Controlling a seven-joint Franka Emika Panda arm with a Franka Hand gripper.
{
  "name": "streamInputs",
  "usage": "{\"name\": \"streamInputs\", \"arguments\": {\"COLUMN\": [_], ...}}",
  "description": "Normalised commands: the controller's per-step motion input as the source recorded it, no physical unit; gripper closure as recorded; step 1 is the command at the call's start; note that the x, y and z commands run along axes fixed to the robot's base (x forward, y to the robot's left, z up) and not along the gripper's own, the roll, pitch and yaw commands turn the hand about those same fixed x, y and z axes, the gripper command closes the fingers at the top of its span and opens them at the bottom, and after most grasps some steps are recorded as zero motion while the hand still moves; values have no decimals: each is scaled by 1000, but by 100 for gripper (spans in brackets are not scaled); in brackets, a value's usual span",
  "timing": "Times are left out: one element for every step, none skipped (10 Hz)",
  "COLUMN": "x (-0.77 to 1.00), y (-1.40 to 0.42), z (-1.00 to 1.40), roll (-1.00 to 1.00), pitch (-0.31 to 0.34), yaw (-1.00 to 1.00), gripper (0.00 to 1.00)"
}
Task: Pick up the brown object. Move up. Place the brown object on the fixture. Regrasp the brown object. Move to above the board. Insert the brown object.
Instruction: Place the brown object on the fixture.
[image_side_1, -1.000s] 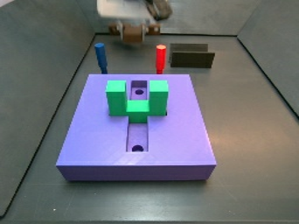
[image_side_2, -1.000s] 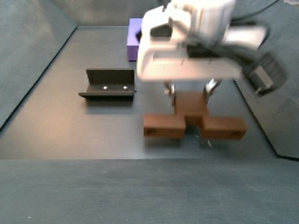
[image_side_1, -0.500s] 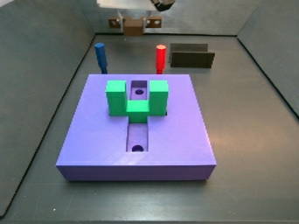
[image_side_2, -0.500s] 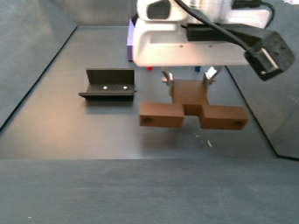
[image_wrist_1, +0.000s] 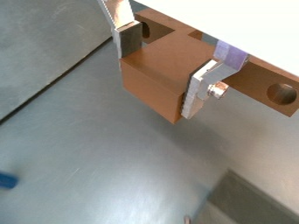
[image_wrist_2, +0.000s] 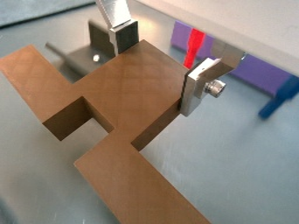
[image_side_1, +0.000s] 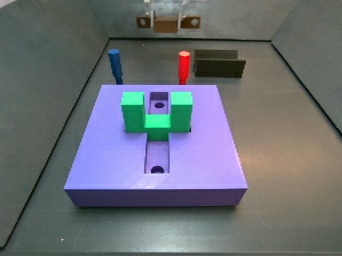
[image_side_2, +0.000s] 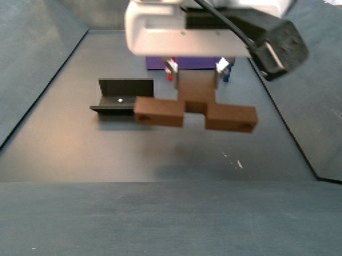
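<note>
High above the grey desk, the gripper has its jaws pinching the stem of the tan-brown T-shaped bar, which hangs clear of the dark L-shaped fixture and the lavender slab board.

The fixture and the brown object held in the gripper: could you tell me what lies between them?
Nothing lies there. In a side view, bare grey floor separates the fixture from the brown object, which the gripper holds raised.

The gripper fingers clamp the brown object above grey floor.
</note>
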Motion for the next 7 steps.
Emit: {"name": "streamInputs", "arguments": {"x": [960,949,929,911,894,897,889], "y": [-271,-280,-277,-271,-263,-229,-203], "z": [214,203,197,177,140,129,120], "roll": [-523,-526,-540,-540,-520,-540,-563], "pitch": [103,103,103,103,74,54,29], "yaw": [-129,-131,-149,-163,-183,-189,-200], "gripper": [100,100,100,100,100,100,100]}}
